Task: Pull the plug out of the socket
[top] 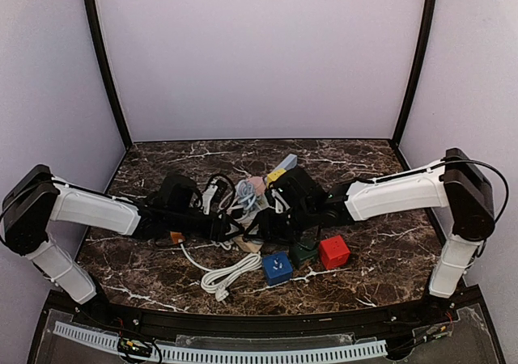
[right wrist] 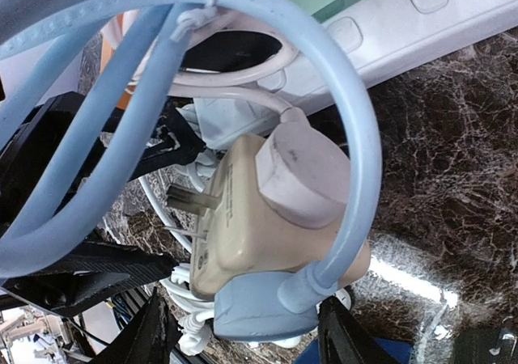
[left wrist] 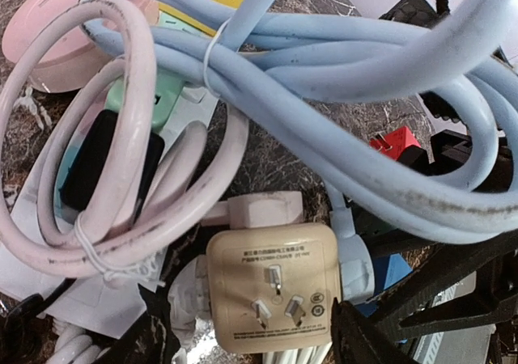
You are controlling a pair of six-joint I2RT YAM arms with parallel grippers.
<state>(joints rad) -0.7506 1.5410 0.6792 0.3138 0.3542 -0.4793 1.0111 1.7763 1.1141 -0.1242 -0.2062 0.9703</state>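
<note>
The right gripper [right wrist: 247, 332] stands spread astride the light-blue plug [right wrist: 259, 309], which is seated in the beige adapter cube [right wrist: 243, 218]. The left gripper [left wrist: 251, 346] flanks the cube, grip unclear. The plug looks rigid, light and smooth: pinch its body, not its cable [right wrist: 356, 137]. Only the left wrist view shows the cube's printed pin face head-on.

white arm shells [top: 93, 209], black joints [top: 32, 204], apparently black cable [top: 503, 183].

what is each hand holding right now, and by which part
Cannot be told. The right hand straddles the blue plug in the beige adapter and the left hand flanks that adapter, but neither view shows contact.
</note>
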